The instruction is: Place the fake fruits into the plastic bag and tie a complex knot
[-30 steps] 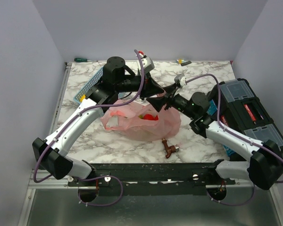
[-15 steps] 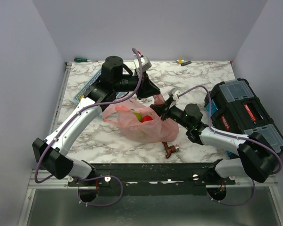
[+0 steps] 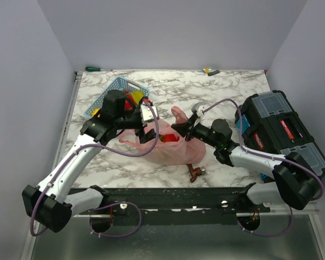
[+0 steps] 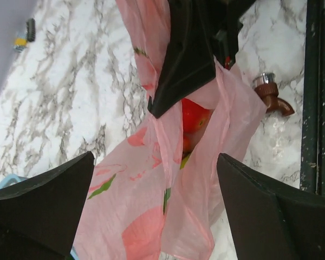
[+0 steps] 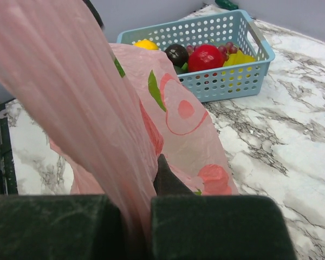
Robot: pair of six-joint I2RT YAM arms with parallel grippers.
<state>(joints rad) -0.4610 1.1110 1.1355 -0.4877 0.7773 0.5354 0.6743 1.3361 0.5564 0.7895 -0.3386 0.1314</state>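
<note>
**Left hand has let go of the bag; right hand alone holds it**

My left hand (image 3: 148, 116) stood over the mouth of the bag a moment ago, close to the right one. Now the whole left arm has swung back toward its own side, and the hand hangs over the left part of the bag's mouth. In the left wrist view its fingers are spread wide with nothing between them. My right hand (image 3: 180, 129) has not left its place. In its own wrist view the fingers are pressed together on a stretched strip of pink film, so it is pinching the plastic bag (image 3: 173, 151) near the top.

The bag lies in the middle of the bench (image 3: 233, 92), slack on the left and pulled up on the right. A pink end (image 3: 179, 114) stands up above the right hand. I see no twisted bunch with tails, so I judge the knot is not yet made.

The blue basket (image 3: 115, 89) behind the left arm holds fruits: a red one (image 5: 206, 57), a dark one (image 5: 177, 54) and yellow ones (image 5: 146, 44). A red fruit (image 4: 195, 116) shows inside the bag. Still, I think the filling is over and the knot is being tied, and the free left hand is placed well to grasp the bag again.

A small brown tap fitting (image 3: 195, 172) lies on the bench just in front of the bag.
</note>
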